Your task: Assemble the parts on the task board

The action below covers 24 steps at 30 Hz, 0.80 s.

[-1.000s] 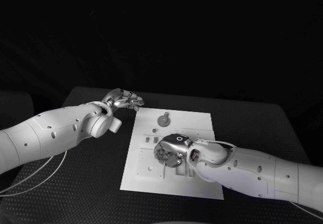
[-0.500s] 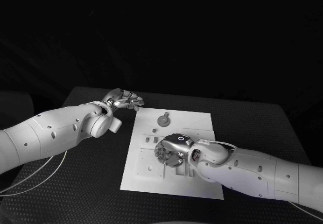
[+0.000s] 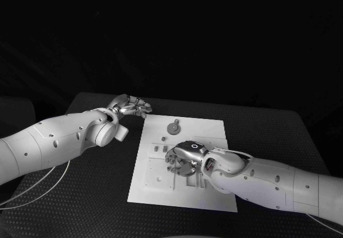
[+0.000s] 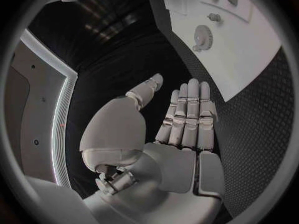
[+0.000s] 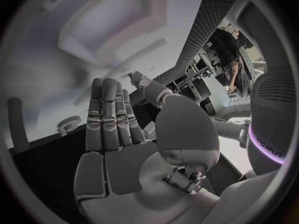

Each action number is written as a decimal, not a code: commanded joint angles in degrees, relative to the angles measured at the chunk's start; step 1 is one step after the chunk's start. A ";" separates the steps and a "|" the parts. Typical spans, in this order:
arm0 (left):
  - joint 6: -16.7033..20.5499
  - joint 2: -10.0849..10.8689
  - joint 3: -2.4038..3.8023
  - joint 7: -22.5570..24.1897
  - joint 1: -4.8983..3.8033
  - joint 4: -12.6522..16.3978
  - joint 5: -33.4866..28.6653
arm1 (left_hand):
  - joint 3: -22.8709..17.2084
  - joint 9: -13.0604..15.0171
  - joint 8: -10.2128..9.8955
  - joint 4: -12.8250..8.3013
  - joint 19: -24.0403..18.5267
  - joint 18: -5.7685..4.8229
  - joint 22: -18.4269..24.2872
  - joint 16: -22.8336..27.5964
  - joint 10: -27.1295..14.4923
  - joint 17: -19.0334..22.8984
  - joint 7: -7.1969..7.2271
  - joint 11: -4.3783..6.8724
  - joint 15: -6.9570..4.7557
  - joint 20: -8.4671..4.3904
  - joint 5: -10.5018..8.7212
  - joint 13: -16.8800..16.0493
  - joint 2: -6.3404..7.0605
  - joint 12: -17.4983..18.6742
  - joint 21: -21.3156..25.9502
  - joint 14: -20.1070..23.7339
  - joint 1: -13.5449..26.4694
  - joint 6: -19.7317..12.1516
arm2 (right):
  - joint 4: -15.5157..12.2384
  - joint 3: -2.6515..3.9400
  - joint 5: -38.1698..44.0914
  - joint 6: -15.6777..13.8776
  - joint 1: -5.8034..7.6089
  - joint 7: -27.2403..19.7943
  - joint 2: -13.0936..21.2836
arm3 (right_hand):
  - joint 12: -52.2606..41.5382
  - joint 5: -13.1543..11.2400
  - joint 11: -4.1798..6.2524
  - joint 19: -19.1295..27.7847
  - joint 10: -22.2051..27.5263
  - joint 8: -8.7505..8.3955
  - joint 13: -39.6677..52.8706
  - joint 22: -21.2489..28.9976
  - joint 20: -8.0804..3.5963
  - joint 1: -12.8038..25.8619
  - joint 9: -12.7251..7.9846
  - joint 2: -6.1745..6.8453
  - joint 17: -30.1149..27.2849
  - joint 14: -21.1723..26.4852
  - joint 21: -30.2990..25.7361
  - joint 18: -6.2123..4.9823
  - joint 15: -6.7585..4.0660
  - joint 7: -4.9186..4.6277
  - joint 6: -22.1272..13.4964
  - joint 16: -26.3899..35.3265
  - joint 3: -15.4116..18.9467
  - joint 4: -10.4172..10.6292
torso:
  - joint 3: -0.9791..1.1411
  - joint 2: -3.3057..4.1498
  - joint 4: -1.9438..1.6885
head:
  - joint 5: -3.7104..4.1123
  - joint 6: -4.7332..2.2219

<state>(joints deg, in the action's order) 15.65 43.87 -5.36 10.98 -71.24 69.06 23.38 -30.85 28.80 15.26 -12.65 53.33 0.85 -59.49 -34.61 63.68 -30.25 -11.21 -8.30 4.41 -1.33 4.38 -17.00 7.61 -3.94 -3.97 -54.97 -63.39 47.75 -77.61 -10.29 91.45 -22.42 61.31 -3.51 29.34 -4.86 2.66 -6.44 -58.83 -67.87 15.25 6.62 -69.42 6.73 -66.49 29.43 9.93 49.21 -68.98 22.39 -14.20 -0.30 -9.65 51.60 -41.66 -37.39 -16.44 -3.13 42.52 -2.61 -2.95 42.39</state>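
Centrally, the task board [image 3: 207,130] was laid on the black table [image 3: 271,129]. The right hand [image 3: 181,159] was held low over the board's middle, fingers extended, nothing grasped. The left hand [image 3: 133,105] was kept off the board at ten o'clock, likewise flat and released. A gear-like part [image 3: 174,128] was seen at twelve o'clock. Probably, a part should be approached slowly, with fingers aligned before closing.

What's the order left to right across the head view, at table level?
left hand → gear-shaped part at the far end of the task board → right hand over the board's middle. The part and right hand overlap in column; order approximate.
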 commanded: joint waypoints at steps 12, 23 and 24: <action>-0.31 -0.07 0.03 0.81 -0.17 -0.16 -0.28 | -0.02 0.03 -0.07 0.46 0.32 -0.28 0.12 0.25 -0.40 -0.13 -0.02 0.11 0.00 0.07 -0.25 0.09 0.32 -0.04 0.12 -0.38 0.31 -0.41 | -4.87 1.28 -6.08 -1.35 3.51 -0.73 5.72 | -0.24 0.04 0.47 -0.63 -0.82 0.15 0.64 -1.46 -0.18 0.11 0.07 0.40 1.22 -0.71 0.83 -0.80 -0.15 -0.18 -0.65 -2.43 0.32 0.26 | 0.09 -0.05 0.06 | 0.36 -0.48; -0.22 -0.11 0.03 0.92 -0.17 -0.24 -0.40 | 0.00 0.04 -0.03 0.47 0.32 -0.28 0.15 0.30 -0.36 -0.20 -0.01 0.13 0.00 0.07 -0.25 0.09 0.37 -0.07 0.11 -0.39 0.31 -0.37 | -7.47 3.27 -7.16 8.60 9.05 1.53 13.08 | 0.27 0.04 0.30 -0.71 -0.03 0.24 0.87 -2.85 -0.45 3.63 0.10 1.91 2.37 -0.45 1.66 -0.80 -0.01 -0.40 -1.23 -4.46 3.46 0.60 | 0.06 -0.06 0.14 | 0.68 -0.98; -0.22 -0.11 0.03 0.92 -0.17 -0.21 -0.40 | 0.00 0.04 -0.02 0.47 0.32 -0.28 0.15 0.30 -0.36 -0.21 -0.01 0.13 0.00 0.07 -0.25 0.09 0.37 -0.07 0.11 -0.39 0.30 -0.37 | -7.37 3.27 -6.43 9.42 9.16 2.13 13.36 | 0.35 0.05 0.22 -0.61 0.11 0.28 0.88 -2.98 -0.46 3.96 0.12 1.97 2.43 -0.31 1.69 -0.80 0.06 -0.39 -1.25 -4.58 3.93 0.53 | 0.05 -0.08 0.16 | 0.73 -1.01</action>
<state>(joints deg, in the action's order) 15.67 43.83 -5.36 11.10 -71.26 68.78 23.34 -30.85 28.80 15.26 -12.65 53.33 0.85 -59.40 -34.60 63.68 -30.36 -11.22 -8.30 4.41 -1.33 4.38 -16.96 7.61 -3.94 -3.97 -54.97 -63.39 47.77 -84.91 -6.97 84.51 -18.04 70.48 -2.95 42.61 -4.83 2.66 -6.20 -59.38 -68.11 15.25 7.45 -72.38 6.42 -62.88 29.48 12.07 51.60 -69.50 23.80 -14.20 -0.41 -10.10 50.74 -46.10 -33.63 -15.90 -3.07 42.47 -2.46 -2.32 41.44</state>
